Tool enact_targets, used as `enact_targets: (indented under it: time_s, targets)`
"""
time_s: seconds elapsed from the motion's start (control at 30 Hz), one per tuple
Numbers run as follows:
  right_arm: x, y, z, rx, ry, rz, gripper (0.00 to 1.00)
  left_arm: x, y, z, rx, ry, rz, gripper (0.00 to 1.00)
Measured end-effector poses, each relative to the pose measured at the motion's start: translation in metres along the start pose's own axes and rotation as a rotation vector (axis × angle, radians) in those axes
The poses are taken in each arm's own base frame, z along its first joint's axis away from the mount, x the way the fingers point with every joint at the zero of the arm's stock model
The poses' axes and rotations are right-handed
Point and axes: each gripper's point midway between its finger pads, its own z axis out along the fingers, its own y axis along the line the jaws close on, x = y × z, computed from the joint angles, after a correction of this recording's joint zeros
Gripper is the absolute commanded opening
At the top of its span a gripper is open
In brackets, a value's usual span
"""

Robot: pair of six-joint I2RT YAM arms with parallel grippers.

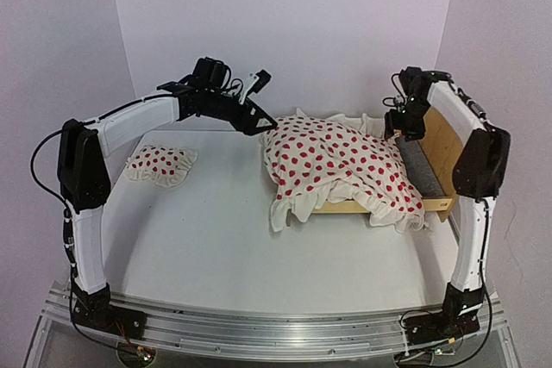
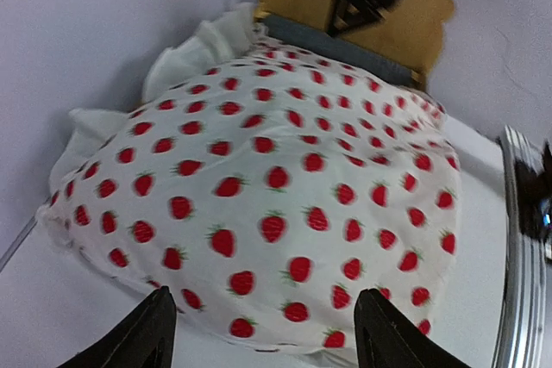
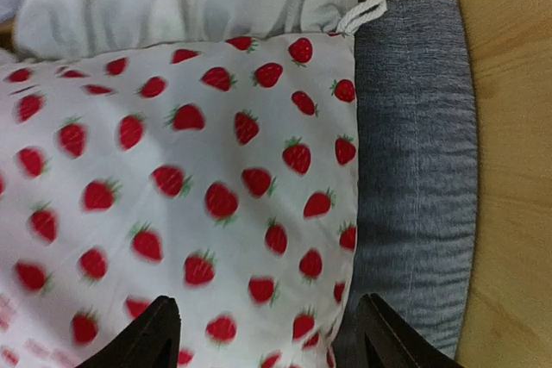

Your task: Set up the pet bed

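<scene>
Your pet bed (image 1: pixel 442 146) sits on the right half of the tabletop (image 1: pixel 216 247), with its wooden headboard at the right end, close to your right arm. A white strawberry-print blanket (image 1: pixel 332 161) lies draped over most of it, and its ruffled edge spills over the near rail onto the tabletop. Only the headboard, a strip of grey base (image 3: pixel 414 170) just beside it and a bit of the near rail show. Your left pincer (image 2: pixel 269 321) hangs close to the blanket's far-left edge, its fingers spread wide with nothing between them. Your right pincer (image 3: pixel 267 327) hovers over the headboard end, where the blanket meets the grey strip; it too is wide and holds nothing. A small pillow (image 1: pixel 159 164) in the same print lies on the left of the tabletop, well apart from the bed.
</scene>
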Motion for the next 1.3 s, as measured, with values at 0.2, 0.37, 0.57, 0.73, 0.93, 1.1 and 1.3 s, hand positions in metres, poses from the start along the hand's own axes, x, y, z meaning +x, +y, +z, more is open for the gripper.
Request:
enact_targets:
  time_s: [0.2,0.37,0.57,0.73,0.93,1.1,1.3]
  targets:
    - [0.014,-0.022,0.104,0.132,0.121,0.014,0.68,0.024,0.062,0.033,-0.213,0.009,-0.295,0.78]
    - [0.022,-0.028,0.125,0.141,0.149,0.009,0.21,0.078,0.074,0.07,-0.233,0.094,-0.452,0.73]
    - [0.015,-0.027,0.125,0.13,0.122,-0.029,0.0,0.089,0.067,0.093,-0.185,0.088,-0.497,0.13]
    - [-0.003,-0.038,0.113,0.185,0.069,-0.102,0.0,0.061,0.055,0.101,-0.139,0.008,-0.407,0.0]
    - [-0.049,-0.068,0.062,0.304,-0.103,-0.143,0.0,0.025,0.049,0.104,-0.124,-0.093,-0.299,0.0]
    - [-0.092,-0.088,-0.003,0.374,-0.299,-0.135,0.03,0.02,0.048,0.109,-0.123,-0.121,-0.267,0.0]
    - [-0.105,-0.091,-0.019,0.386,-0.374,-0.138,0.76,0.027,0.049,0.117,-0.144,-0.11,-0.252,0.42]
